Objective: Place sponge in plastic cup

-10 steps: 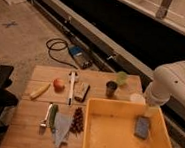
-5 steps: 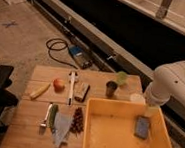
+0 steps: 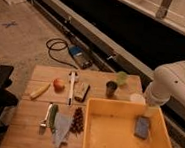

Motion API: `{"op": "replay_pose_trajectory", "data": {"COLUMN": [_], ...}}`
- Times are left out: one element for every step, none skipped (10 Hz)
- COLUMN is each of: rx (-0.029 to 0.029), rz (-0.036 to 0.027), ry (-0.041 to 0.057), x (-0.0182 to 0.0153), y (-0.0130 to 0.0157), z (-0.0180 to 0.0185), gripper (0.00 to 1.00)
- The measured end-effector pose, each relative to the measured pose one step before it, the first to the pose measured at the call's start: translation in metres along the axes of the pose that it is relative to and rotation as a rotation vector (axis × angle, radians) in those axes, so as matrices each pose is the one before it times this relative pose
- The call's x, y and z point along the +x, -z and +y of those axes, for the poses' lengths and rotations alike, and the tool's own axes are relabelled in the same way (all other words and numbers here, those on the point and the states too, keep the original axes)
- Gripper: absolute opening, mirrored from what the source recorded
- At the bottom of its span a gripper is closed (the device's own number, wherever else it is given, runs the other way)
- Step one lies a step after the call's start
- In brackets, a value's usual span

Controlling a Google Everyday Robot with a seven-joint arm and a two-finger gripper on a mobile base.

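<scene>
Sponge (image 3: pixel 142 127) first: it lies flat on the floor of the yellow bin (image 3: pixel 95 131), toward the bin's right side, in the lower right of the frame, and nothing has hold of it. My gripper (image 3: pixel 151 106) is at the low end of the white arm (image 3: pixel 172 85), over the bin's upper right corner, just above and a little right of the sponge and apart from it. I cannot tell how wide it stands, as the arm's bulk hides that end. Comparing the last second, I see no change at all. The arm holds the same pose and the sponge sits on the same spot, so I judge the pick has not begun and the whole task is still ahead. Just left of the gripper a white cup (image 3: pixel 137 98) stands touching the bin's far rim. Further left is a dark grey cup (image 3: pixel 111 89), and behind that, near the far edge of the wooden table (image 3: pixel 29 126), is the pale green plastic cup (image 3: pixel 121 78), upright and empty as far as I can see. My next move should be a short descent onto the sponge, then a carry up-left past two wrong cups that stand near the target. Out on the left of the table lie an apple (image 3: pixel 59 85), a banana (image 3: pixel 40 90) and a tan-and-dark block (image 3: pixel 81 91), all well clear.
</scene>
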Motion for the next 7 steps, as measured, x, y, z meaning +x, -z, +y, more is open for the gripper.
{"op": "replay_pose_trajectory", "data": {"rx": [-0.00001,0.00003,0.00003,-0.00028,0.00321,0.0137,0.00829], "rz": [-0.00003,0.0,0.00002,0.00055,0.00131,-0.00424,-0.00583], "ry": [-0.00002,0.0001,-0.00007,0.00084,0.00267,0.02653,0.02072], "x": [-0.00001,-0.00003,0.00003,-0.00004,-0.0002,-0.00324,-0.00604], "y": [-0.00002,0.00002,0.00001,-0.00026,0.00064,0.00438,0.00744], "z": [0.00001,-0.00002,0.0,0.0003,0.00012,0.00217,0.00439], "gripper": [0.65,0.65,0.65,0.65,0.65,0.65,0.65]}}
